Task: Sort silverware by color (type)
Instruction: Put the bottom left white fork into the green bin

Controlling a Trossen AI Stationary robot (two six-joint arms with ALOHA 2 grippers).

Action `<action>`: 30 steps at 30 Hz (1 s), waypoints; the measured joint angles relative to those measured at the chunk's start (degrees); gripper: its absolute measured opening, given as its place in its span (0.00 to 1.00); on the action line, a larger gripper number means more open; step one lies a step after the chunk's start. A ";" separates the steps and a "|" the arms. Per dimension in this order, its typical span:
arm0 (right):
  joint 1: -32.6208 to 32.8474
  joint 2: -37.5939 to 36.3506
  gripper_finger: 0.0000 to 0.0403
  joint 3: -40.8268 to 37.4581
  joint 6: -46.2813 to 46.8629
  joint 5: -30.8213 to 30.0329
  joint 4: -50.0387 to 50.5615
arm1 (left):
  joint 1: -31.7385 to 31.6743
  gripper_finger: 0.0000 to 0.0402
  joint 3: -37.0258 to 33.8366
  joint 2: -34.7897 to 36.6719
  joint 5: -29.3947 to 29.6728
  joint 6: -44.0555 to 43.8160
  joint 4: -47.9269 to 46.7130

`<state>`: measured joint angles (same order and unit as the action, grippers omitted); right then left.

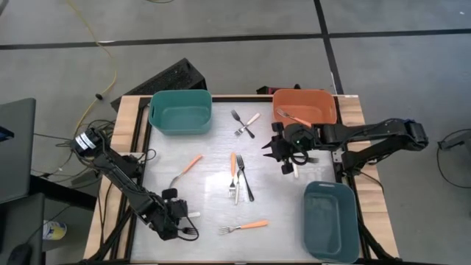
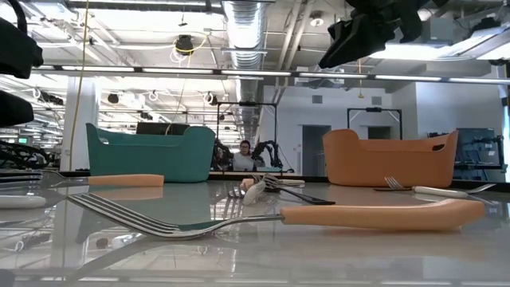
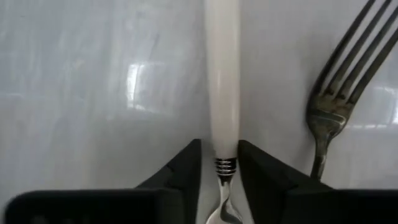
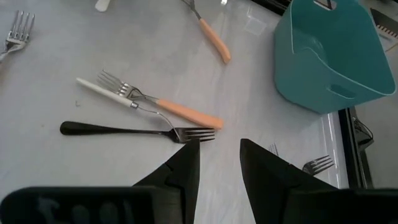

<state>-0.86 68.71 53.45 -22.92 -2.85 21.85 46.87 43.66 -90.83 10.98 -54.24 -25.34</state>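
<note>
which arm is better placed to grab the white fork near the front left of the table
Left. The left tool already straddles the white-handled fork at its neck, fingers either side. The right tool hangs empty by the orange bin, across the table.

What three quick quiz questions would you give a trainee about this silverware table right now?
1. True or false: the orange bin holds an orange-handled fork.
2. The left tool is lined up on a fork whose handle is: A orange, B white, C black.
3. Fill in: the right tool, hovering over the table, is ___ (open or shut).
Key: 1 true; 2 B; 3 open.
</note>
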 joint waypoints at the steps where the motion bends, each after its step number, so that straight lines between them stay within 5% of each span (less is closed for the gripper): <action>1: 0.02 0.00 0.34 0.00 0.00 0.00 0.26 | 0.00 0.16 -0.02 0.00 0.06 0.00 -0.10; 7: 0.02 0.00 0.34 0.00 0.57 0.00 0.70 | 0.06 0.04 -0.04 -0.09 1.79 0.00 -0.83; 21: 0.17 -0.02 0.34 0.00 3.16 0.00 4.22 | -4.41 0.07 0.72 3.85 8.95 11.20 -1.12; 30: 0.44 -0.02 0.34 0.00 4.96 0.02 6.70 | -13.16 0.07 3.83 8.69 7.54 23.05 -1.81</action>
<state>-0.43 68.69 53.45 -17.96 -2.83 28.56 33.71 47.49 -82.14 18.52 -31.19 -27.15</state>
